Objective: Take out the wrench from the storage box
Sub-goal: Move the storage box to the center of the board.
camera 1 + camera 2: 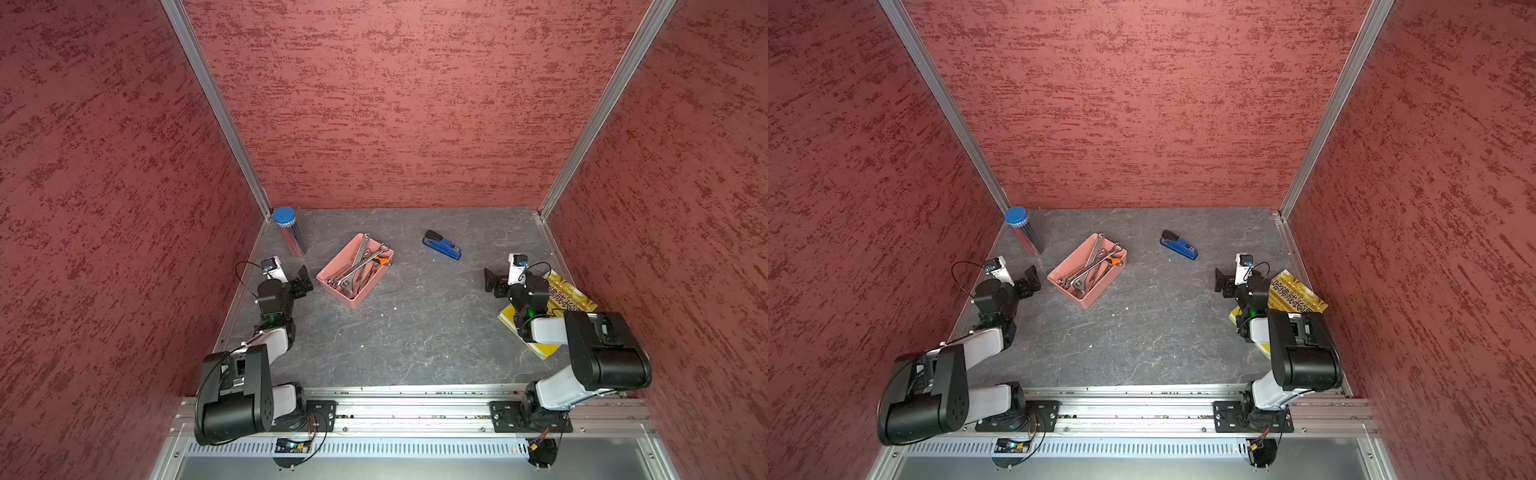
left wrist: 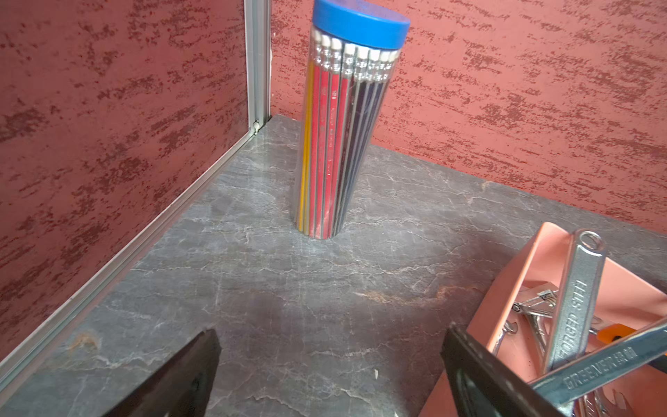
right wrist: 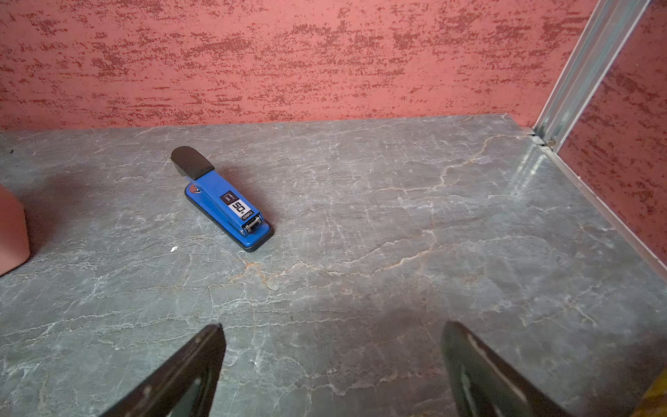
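**Wrenches lie in the box; both end effectors are apart and hold nothing**

The storage box (image 1: 371, 286) is salmon-pink smooth plastic, rectangular with low walls and rounded corners. It sits left of centre on the grey, marble-veined worktop (image 1: 415, 328). In both top views its long axis runs from near-left to far-right.

The wrenches (image 1: 356, 267) are bright chrome and lie crossed in a loose pile, roughly along that axis. The adjustable wrench (image 2: 574, 307) has a flat handle with stamped lettering. Its end with the hanging hole sticks out over the far short wall. A slimmer combination wrench (image 2: 599, 366) lies across it. An orange-handled item (image 1: 380, 261) sits under them at the far-right end.

The left end effector (image 2: 330, 334) has its dark, flat fingers spread wide and sits just beside the box's near-left long wall. Contact cannot be judged. The right end effector (image 3: 332, 326) is equally spread and well apart from the box, over bare worktop.

Elsewhere there is an upright clear pencil tube (image 2: 335, 144) with a blue lid, a blue stapler (image 3: 225, 202), and a glossy yellow book (image 1: 571, 291) partly under the right arm.
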Motion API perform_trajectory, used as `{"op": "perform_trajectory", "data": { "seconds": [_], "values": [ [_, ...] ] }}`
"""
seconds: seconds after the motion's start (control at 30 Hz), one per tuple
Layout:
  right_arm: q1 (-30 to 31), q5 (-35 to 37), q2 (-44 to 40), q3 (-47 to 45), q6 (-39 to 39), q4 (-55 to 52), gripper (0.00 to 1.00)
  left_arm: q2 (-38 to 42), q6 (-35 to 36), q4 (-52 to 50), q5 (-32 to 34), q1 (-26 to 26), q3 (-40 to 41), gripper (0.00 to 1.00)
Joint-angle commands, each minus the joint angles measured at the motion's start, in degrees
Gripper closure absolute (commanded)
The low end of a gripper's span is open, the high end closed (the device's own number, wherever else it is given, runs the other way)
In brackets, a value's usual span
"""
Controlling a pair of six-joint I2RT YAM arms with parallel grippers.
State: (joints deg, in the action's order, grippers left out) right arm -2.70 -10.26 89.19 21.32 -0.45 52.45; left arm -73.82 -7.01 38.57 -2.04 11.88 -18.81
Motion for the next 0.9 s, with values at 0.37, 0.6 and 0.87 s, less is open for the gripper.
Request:
{"op": "perform_trajectory", "data": {
  "seconds": [0.37, 0.6, 0.87],
  "values": [
    [0.35, 0.81, -0.49, 0.7, 0.29, 0.65, 0.02, 1.64, 3.74, -1.04, -5.87, 0.34, -0.35, 0.0],
    [0.3, 1.11, -1.34, 0.39, 0.69, 0.54, 0.01, 5.0, 3.52, -11.59, -7.88, -0.16, -5.46, 0.0],
    [0.37, -1.62, -15.16, 4.37, -0.14, -16.46, 0.01, 9.14, -0.12, -32.04, -5.23, -3.12, -16.12, 0.0]
  ]
}}
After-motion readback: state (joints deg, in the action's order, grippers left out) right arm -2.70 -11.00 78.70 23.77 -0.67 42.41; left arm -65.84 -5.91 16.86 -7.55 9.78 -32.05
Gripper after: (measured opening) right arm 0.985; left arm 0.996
